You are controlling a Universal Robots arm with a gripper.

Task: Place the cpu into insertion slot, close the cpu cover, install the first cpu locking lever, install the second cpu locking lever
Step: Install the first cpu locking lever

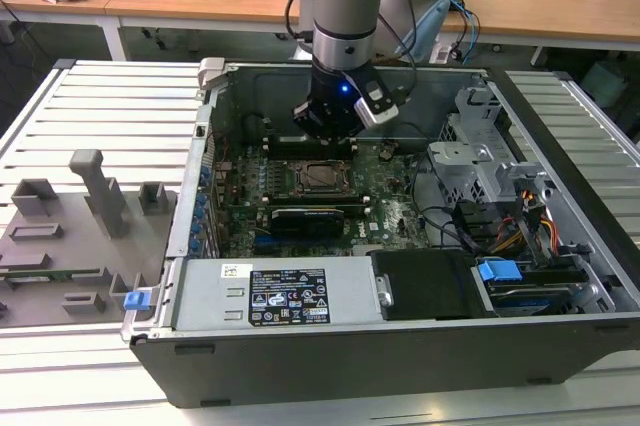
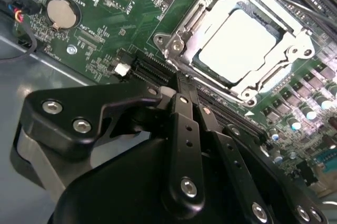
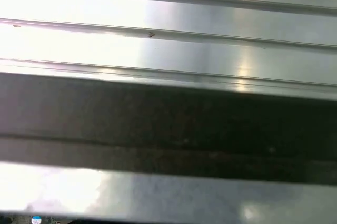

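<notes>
Gripper (image 2: 181, 84) pressed shut, holding nothing, tips just beside the corner of the insertion slot (image 2: 174, 45) on the green motherboard (image 2: 105, 8). Cpu (image 2: 239, 45) lying flat in the slot, with the cpu cover (image 2: 295, 45) down around it. Gripper tips hard to see in the exterior view.

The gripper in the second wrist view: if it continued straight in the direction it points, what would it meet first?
Probably the near edge of the cpu cover, whose frame lies over the cpu. The gripper aims at that edge; depth is unclear, so the long black slot may come first.
</notes>
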